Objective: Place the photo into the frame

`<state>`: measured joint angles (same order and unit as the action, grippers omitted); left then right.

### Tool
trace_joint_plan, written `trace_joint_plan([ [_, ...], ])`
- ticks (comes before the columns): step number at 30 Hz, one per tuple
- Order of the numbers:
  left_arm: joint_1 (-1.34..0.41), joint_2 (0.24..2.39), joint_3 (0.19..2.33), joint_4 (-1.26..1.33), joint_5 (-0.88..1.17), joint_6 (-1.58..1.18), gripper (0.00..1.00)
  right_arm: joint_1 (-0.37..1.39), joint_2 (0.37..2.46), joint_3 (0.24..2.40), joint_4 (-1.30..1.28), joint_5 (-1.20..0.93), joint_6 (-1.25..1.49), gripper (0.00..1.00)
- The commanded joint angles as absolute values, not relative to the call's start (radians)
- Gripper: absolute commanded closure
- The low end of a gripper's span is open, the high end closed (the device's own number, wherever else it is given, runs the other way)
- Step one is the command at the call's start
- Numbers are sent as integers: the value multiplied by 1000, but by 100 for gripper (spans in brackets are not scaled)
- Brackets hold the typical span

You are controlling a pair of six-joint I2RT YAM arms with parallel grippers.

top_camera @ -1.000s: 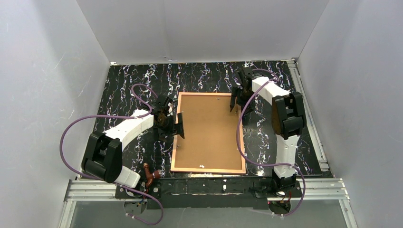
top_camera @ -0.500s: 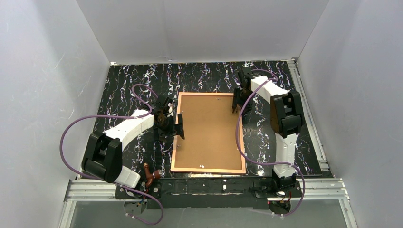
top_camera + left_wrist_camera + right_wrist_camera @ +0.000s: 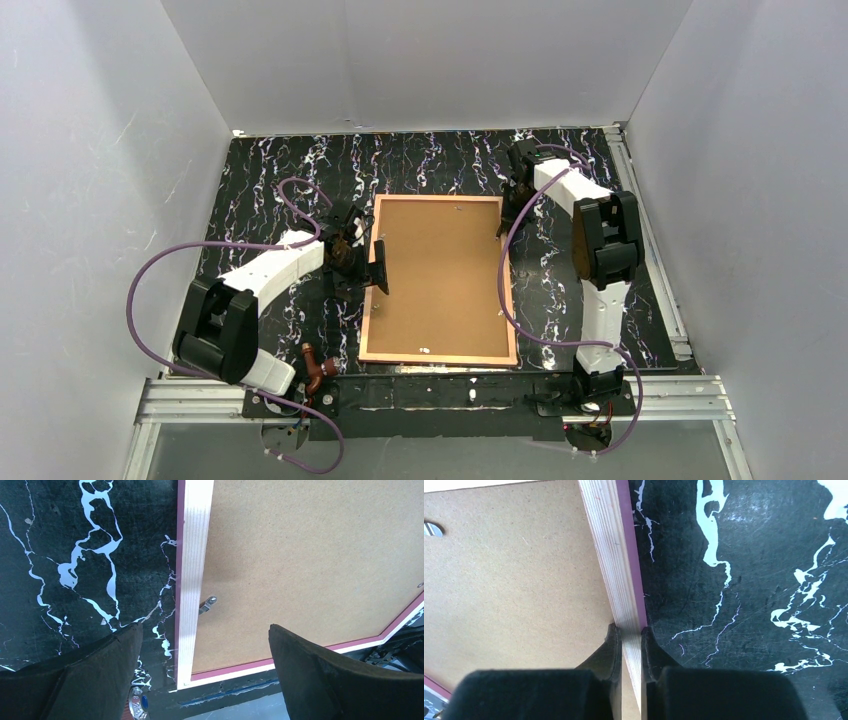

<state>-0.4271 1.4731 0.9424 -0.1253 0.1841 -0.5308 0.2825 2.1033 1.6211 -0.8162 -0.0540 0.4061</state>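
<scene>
On the marble table, the right hand pinches the frame edge.

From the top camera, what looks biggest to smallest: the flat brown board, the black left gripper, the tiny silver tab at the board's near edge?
Largest: flat brown board.
Middle: black left gripper.
Smallest: tiny silver tab.
None look alike.
</scene>
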Motion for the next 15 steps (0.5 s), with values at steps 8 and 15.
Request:
trace_joint_plan([
  [8, -422, 1484, 929, -238, 180, -511, 2, 294, 2086, 1611, -811, 23, 373, 99],
  [15, -422, 1463, 931, -251, 152, -499, 2, 292, 2004, 1588, -787, -27, 375, 44],
])
